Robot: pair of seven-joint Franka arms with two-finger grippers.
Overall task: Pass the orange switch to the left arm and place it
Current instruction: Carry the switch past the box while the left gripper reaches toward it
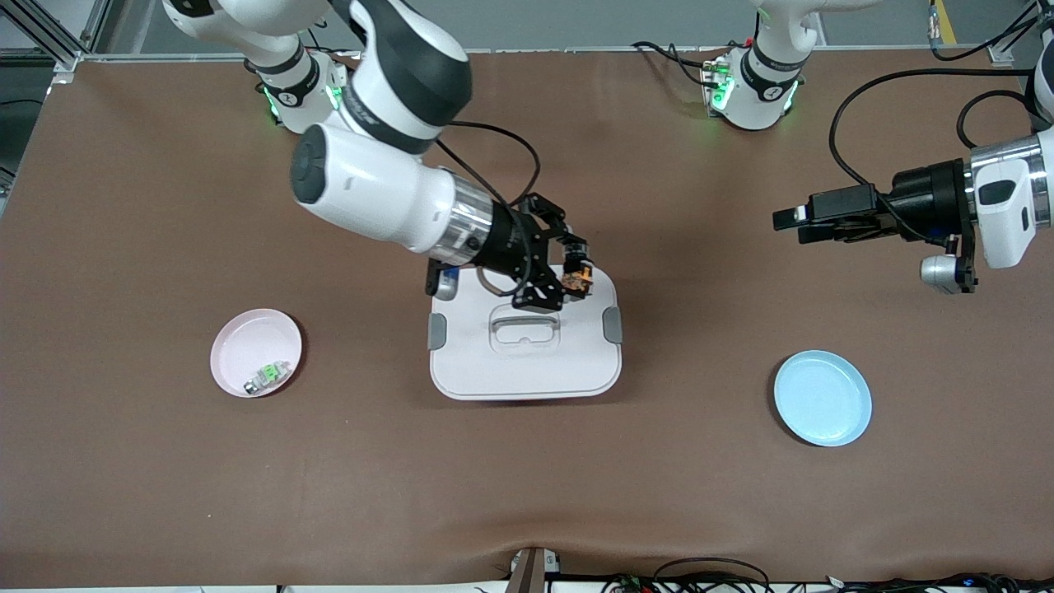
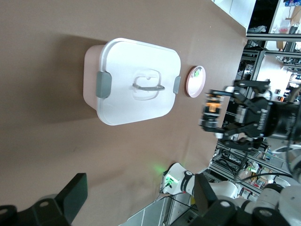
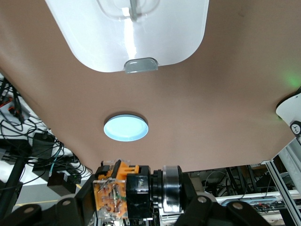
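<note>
Bare brown tabletop lies between the white lidded plastic box [image 1: 524, 342] at mid-table and the pale blue round plate [image 1: 822, 398]. The right gripper [image 1: 578, 276], reaching over the box's corner, clamps the black-and-orange switch [image 1: 583, 276]. The left gripper [image 1: 789, 224] slants down over the table's left-arm end, fingers parted.

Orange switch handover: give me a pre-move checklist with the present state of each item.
1. Orange switch clamped in the right gripper: ok.
2. Switch raised above the box lid, not touching it: ok, going by the left wrist view.
3. Left gripper waiting over bare table toward the left arm's end, apart from the box: ok.
4. Left gripper fingers open to receive: ok.
5. Blue plate bare for the drop: ok.
6. Green-and-silver part lying in the pink plate, off the handover path: ok.
</note>
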